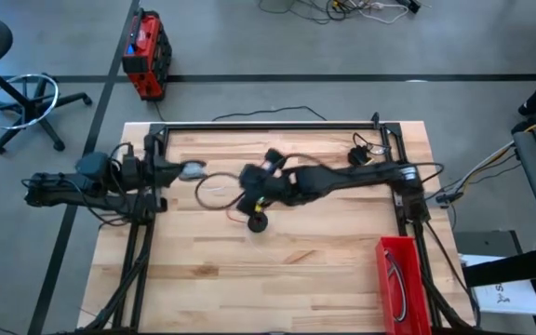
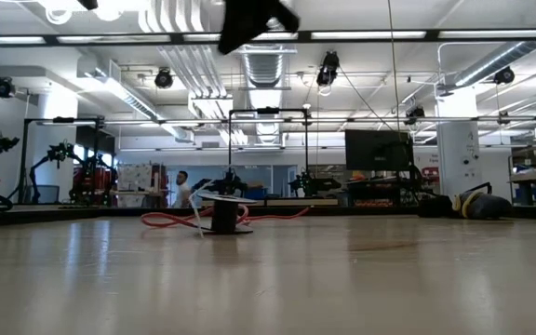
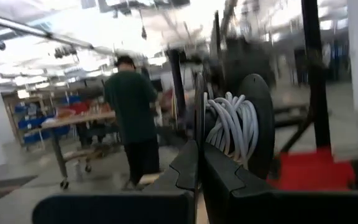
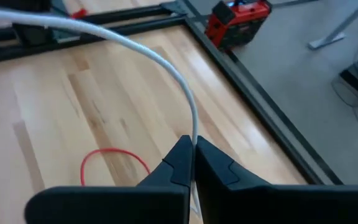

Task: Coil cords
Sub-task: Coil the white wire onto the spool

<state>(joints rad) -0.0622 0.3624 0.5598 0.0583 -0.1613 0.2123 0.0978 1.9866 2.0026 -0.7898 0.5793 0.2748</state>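
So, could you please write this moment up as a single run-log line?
right gripper: shut on thin white cord, mid-table | left gripper: shut on black spool wound with white cord, left edge | thin red cord: loose on wooden table

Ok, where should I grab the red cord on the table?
Probably on the rounded end of the red cord loop, from straight above, fingers astride the strand: it lies flat with bare table either side. The right pincer is shut on the white cord, so free it first.
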